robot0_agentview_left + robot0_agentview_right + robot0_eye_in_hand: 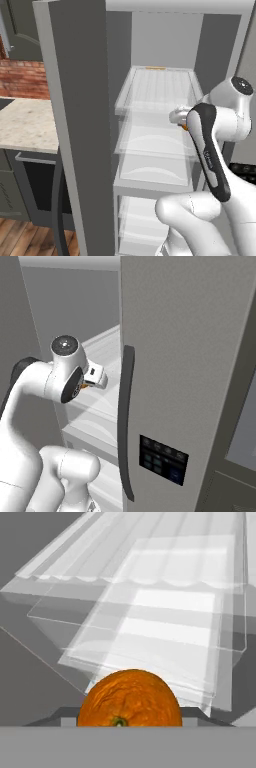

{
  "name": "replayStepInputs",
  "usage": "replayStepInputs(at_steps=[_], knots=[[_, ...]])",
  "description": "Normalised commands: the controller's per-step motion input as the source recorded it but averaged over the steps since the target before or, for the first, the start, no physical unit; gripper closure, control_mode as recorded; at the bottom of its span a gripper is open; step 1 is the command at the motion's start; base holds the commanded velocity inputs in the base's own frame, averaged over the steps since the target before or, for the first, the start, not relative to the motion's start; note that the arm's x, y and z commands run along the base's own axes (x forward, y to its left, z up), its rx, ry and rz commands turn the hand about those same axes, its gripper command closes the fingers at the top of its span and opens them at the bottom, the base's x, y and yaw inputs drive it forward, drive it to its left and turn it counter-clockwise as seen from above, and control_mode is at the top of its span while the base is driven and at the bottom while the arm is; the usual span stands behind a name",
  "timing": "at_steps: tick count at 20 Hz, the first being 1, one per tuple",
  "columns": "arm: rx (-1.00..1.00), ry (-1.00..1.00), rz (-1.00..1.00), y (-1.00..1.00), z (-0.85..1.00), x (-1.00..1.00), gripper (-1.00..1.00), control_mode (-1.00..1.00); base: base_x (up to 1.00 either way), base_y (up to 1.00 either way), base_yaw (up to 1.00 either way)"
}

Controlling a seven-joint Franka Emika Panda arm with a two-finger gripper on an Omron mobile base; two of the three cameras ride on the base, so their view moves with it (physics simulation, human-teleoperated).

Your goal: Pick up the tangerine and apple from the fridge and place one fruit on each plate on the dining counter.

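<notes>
The fridge stands open with its white translucent shelves in front of me. In the hand view the bright orange tangerine sits right at the camera, with dark fingers pressed against both its sides. My gripper is shut on it and hangs over the middle shelves, near the right wall of the fridge. A sliver of the tangerine peeks from under the hand in the right base view. The apple, the plates and the dining counter are out of view.
The open left fridge door stands close on my left. The shut right door carries a long dark handle and a black dispenser panel. A beige wall counter with a dark appliance lies further left.
</notes>
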Motion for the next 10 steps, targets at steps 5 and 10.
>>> replayStepInputs(at_steps=[5, 10], knots=[[0.00, 0.08, 0.00, 0.07, -0.02, -1.00, 1.00, -1.00, 0.00, 0.00, 0.00], [-0.05, 0.06, 0.00, 0.00, -0.08, -0.79, 1.00, -1.00, 0.00, 0.00, 0.00]])
